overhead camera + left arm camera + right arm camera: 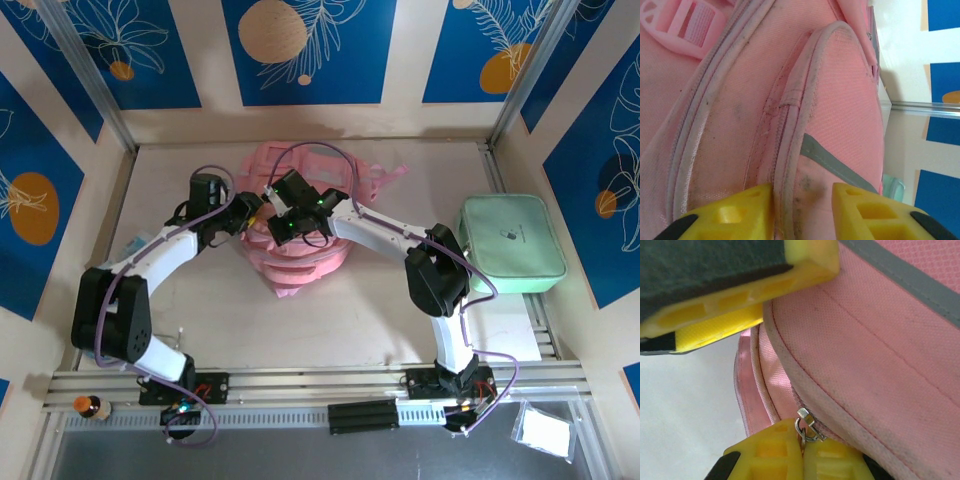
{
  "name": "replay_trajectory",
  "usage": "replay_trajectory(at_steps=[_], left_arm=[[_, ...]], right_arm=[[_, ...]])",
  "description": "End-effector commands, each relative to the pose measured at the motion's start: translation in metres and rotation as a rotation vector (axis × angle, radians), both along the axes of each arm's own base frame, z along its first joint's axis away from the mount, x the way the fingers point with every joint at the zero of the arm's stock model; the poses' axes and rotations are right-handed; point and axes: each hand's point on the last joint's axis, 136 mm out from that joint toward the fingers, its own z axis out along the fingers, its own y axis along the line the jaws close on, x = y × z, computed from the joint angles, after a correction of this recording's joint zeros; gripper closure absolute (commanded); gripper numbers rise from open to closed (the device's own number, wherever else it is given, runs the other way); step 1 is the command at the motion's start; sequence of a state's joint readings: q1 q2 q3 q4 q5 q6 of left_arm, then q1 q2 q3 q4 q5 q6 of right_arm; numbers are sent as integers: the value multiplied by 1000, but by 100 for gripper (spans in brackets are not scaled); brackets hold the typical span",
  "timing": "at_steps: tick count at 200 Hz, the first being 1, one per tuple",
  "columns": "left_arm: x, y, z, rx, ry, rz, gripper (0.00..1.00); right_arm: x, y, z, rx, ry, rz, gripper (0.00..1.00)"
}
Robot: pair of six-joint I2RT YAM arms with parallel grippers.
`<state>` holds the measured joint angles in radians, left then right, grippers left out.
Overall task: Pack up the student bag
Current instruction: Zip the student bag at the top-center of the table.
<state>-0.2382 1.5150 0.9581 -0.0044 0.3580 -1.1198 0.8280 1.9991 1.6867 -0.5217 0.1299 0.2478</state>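
W/ the student bag (pixel 305 268) lying mid desk (pixel 330 330), your right tool (pixel 802 450) pinched shut on the zip pull (pixel 805 426) & left tool (pixel 802 196) narrow astride the pocket seam (pixel 782 150) (can't tell if it grips), a tug may drag the bag, not the zip.

Top view: bright, even, diffuse light from above; pale table (pixel 300 330) evenly lit; faint soft shadows round student bag (pixel 300 270). Frame posts (pixel 85 70) splay toward corners, wide-angle look.
Left wrist view: pink fabric ahead of jaws sharp, evenly lit; yellow jaws themselves soft, close to lens; white wall (pixel 900 50) up and right of jaws washed out.
Right wrist view: weave and zip pull (pixel 805 427) at jaws crisp; table left of jaws pale, featureless, slightly defocused.
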Motion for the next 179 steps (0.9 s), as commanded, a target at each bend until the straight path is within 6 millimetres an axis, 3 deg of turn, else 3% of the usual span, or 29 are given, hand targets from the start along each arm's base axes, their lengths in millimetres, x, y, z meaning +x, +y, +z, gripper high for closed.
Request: replay_trajectory(at_steps=[1, 32, 63, 132, 162, 179], left_arm=[[5, -6, 8, -17, -35, -18, 72], [5, -5, 4, 8, -31, -22, 88], [6, -1, 2, 55, -30, -28, 100], [14, 2, 0, 113, -29, -48, 100], [19, 5, -1, 137, -30, -56, 100], [20, 6, -1, 160, -31, -74, 100]], right_arm=[[-10, 9, 23, 76, -3, 37, 100], [-8, -4, 18, 33, -24, 1, 100], [-6, -40, 13, -63, -70, -73, 100], [-13, -140, 2, -125, -46, -273, 100], [-12, -168, -3, -133, -26, -314, 100], [-15, -168, -5, -105, 11, -249, 99]])
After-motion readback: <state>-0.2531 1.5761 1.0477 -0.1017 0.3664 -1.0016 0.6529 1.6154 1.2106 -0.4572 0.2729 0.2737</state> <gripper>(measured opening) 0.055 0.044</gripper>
